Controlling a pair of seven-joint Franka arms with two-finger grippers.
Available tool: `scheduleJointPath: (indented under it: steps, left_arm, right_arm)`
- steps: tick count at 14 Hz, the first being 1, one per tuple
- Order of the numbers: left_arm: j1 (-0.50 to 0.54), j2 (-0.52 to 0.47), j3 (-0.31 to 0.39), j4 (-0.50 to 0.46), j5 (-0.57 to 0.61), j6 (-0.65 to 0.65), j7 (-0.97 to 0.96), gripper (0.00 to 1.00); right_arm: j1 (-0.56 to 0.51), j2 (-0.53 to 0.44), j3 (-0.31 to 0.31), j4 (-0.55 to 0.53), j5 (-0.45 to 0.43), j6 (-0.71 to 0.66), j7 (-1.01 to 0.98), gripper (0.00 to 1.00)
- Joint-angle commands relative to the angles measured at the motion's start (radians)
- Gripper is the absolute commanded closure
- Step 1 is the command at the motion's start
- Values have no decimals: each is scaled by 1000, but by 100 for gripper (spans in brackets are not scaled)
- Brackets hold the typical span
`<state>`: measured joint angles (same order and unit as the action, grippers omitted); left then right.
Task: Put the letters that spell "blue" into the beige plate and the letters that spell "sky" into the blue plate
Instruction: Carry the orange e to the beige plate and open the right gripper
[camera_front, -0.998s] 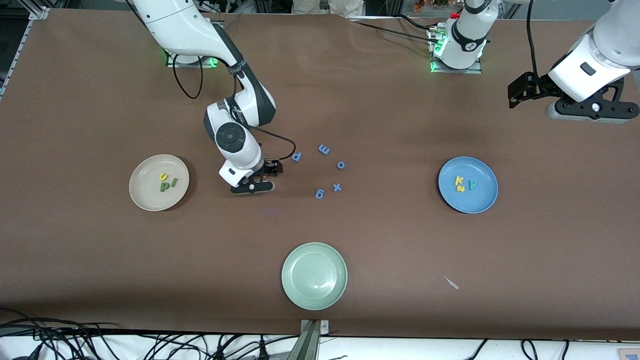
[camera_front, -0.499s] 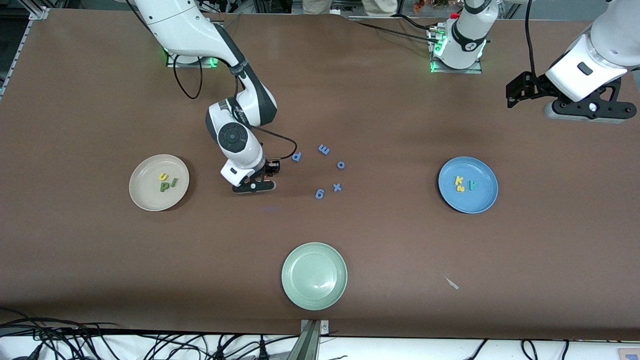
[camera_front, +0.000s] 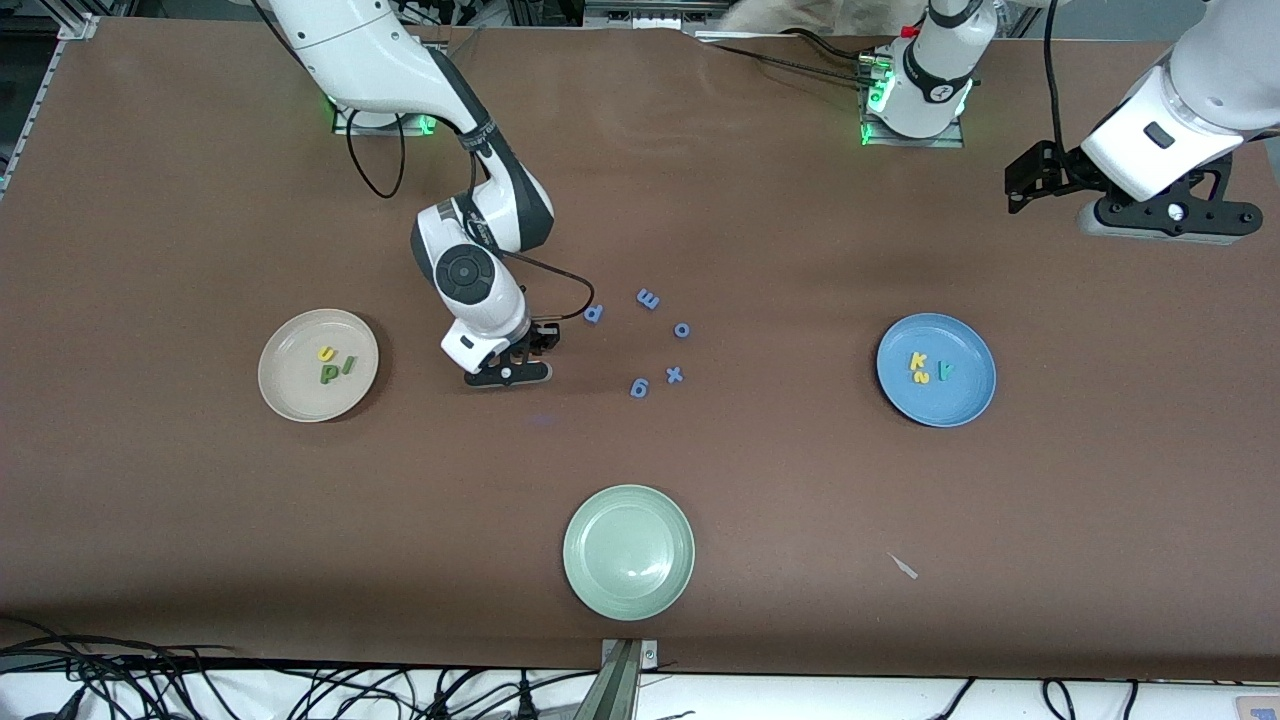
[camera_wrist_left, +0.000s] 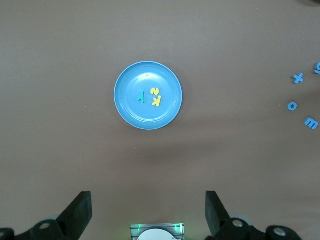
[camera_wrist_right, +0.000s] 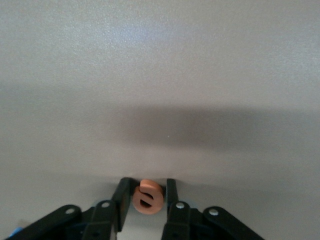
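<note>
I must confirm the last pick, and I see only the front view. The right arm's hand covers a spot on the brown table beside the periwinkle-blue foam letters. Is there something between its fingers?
Observer: Yes. The right wrist view shows a small orange foam letter e between the fingers of the right gripper.
Operator: Do the fingers touch it?
Observer: Both pads stand against its sides, so it looks gripped.
Operator: Does the waiting left gripper hold anything?
Observer: No. In the left wrist view the left gripper is wide open with nothing between its fingers.
</note>
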<state>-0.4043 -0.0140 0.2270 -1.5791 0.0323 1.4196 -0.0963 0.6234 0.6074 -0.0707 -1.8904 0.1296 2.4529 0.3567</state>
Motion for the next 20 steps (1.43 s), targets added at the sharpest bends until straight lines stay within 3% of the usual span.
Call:
scheduleJointPath:
  steps: [1,3,4,6,7,9,12,15,20]
  left_arm:
    - [1,16,-3,34,-3,-25,-20,0]
    - [13,15,-24,33,-3,-27,-20,0]
    - [66,14,-84,33,-3,-27,-22,0]
    - [287,14,-306,33,-3,-22,-22,0]
    - [356,14,-380,33,-3,-22,-23,0]
    - [371,16,-390,33,-3,-22,-23,0]
    - [372,16,-391,33,-5,-22,-25,0]
    - [371,16,-394,34,-5,-22,-25,0]
    - [384,16,-393,24,-14,-24,-39,0]
  right_arm:
    - [9,2,-4,-10,16,23,13,70]
    - [7,0,-4,-6,16,20,27,73]
    - [7,-2,-4,-3,16,15,25,74]
    - [7,-2,-4,-4,16,14,25,74]
    - [7,-2,-4,-3,16,14,25,75]
    - [4,-11,-6,1,16,6,16,76]
    - [-11,-31,-17,53,15,-116,2,77]
    - [-53,-63,-44,60,16,-193,-134,78]
    - [-62,-98,-236,59,16,-365,-440,78]
